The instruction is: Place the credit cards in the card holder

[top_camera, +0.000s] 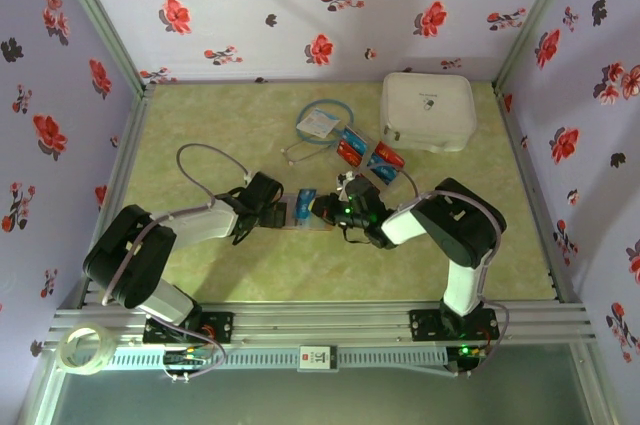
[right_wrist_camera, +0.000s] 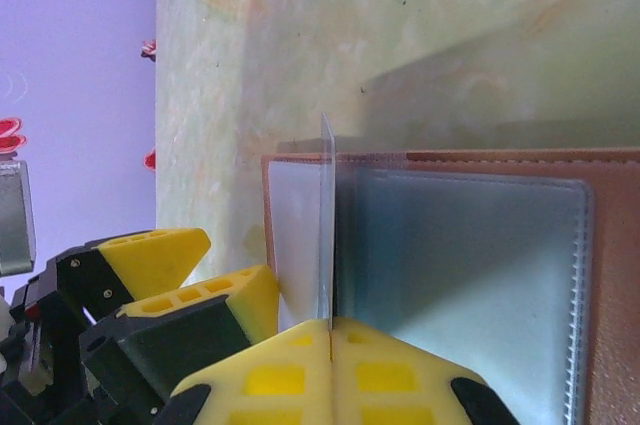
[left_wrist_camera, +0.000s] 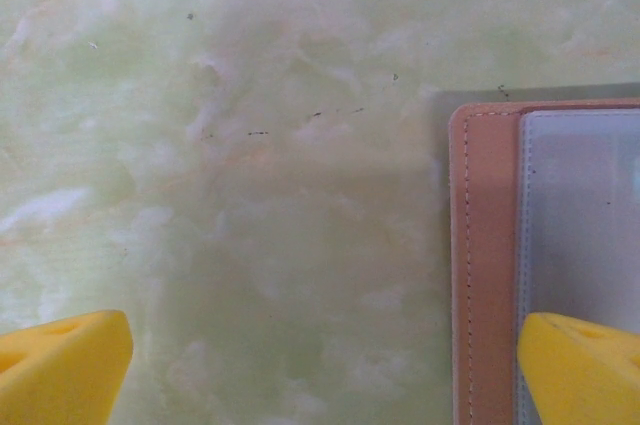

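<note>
The tan card holder [top_camera: 308, 221] lies open on the table between both grippers, its leather rim [left_wrist_camera: 488, 265] and greyish sleeves [right_wrist_camera: 470, 275] showing. My right gripper [right_wrist_camera: 330, 343] is shut on a thin credit card [right_wrist_camera: 326, 225], seen edge-on and standing upright over the holder's sleeves; from above it shows blue [top_camera: 307, 199] at the right gripper [top_camera: 326, 208]. My left gripper [left_wrist_camera: 320, 375] is open at the holder's left edge [top_camera: 280, 213], one yellow finger [left_wrist_camera: 580, 365] over the sleeve, the other [left_wrist_camera: 60, 365] over bare table. Several red and blue credit cards [top_camera: 350, 146] [top_camera: 385, 160] lie further back.
A large white square case [top_camera: 428, 110] sits at the back right. A white tag with a blue cord loop [top_camera: 318, 123] lies left of the loose cards. A tape roll [top_camera: 85, 350] rests on the front rail. Floral walls enclose the table.
</note>
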### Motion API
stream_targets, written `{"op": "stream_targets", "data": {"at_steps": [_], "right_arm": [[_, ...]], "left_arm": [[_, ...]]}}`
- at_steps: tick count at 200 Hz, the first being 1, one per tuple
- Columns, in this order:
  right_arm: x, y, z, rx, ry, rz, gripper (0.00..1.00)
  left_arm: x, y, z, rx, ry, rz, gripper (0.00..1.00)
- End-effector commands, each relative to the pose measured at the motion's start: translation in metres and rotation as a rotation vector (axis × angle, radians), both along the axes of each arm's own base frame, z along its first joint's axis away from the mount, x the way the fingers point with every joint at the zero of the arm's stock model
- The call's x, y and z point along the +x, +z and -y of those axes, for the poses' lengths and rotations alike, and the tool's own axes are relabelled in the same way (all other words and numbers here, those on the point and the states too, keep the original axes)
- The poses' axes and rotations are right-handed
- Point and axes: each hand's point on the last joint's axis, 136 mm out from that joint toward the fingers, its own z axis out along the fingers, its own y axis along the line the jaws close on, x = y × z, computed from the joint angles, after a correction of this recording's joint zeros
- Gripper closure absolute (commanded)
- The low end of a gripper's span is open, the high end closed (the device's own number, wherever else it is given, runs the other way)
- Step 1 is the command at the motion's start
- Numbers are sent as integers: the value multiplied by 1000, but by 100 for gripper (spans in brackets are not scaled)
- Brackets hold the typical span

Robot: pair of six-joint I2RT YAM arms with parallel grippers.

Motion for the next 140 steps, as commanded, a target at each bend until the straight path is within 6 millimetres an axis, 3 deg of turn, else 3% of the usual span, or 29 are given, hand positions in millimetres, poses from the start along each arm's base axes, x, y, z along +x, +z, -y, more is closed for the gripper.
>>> {"op": "stream_targets", "data": {"at_steps": [1,140], "right_arm": [[-8,-10,2,-3,6,-26,100],[-24,-30,8,-17,21,-82,100]], "left_arm": [[-9,-8,-10,44,12,-21,0],[-7,-4,-9,44,6,-15,0]]}}
